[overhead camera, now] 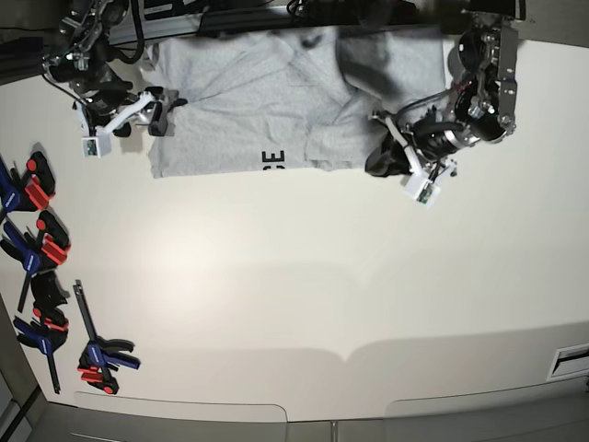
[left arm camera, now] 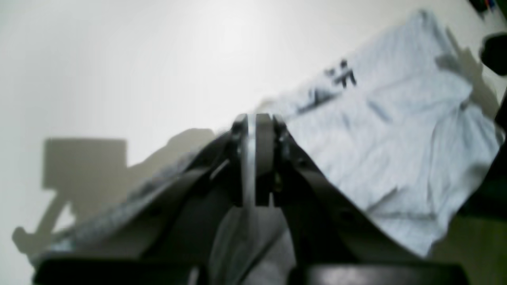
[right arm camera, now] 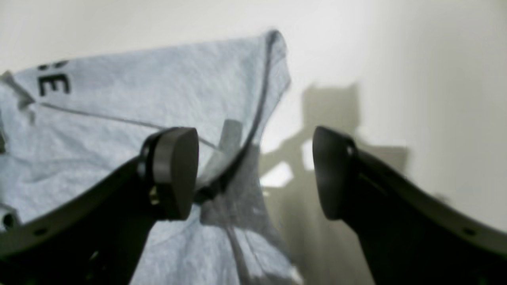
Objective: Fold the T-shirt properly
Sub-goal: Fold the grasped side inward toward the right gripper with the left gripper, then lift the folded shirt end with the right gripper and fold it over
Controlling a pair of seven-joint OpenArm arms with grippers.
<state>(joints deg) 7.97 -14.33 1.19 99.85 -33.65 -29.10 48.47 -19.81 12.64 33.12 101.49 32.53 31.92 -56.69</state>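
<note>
The light grey T-shirt (overhead camera: 248, 92) lies spread along the table's far edge, with black lettering (overhead camera: 273, 158) at its near hem. My left gripper (left arm camera: 252, 122) is shut on a fold of the shirt's cloth, and the rest of the shirt (left arm camera: 396, 138) lies beyond it. In the base view this gripper (overhead camera: 377, 161) is at the shirt's right near corner. My right gripper (right arm camera: 253, 174) is open, with the shirt's edge (right arm camera: 119, 118) lying below its fingers. In the base view it (overhead camera: 166, 112) sits at the shirt's left edge.
Several blue, red and black clamps (overhead camera: 37, 249) lie along the left edge of the white table (overhead camera: 304, 295). A dark frame with cables (overhead camera: 230, 14) runs behind the shirt. A white fitting (overhead camera: 571, 359) sits at the table's right near edge.
</note>
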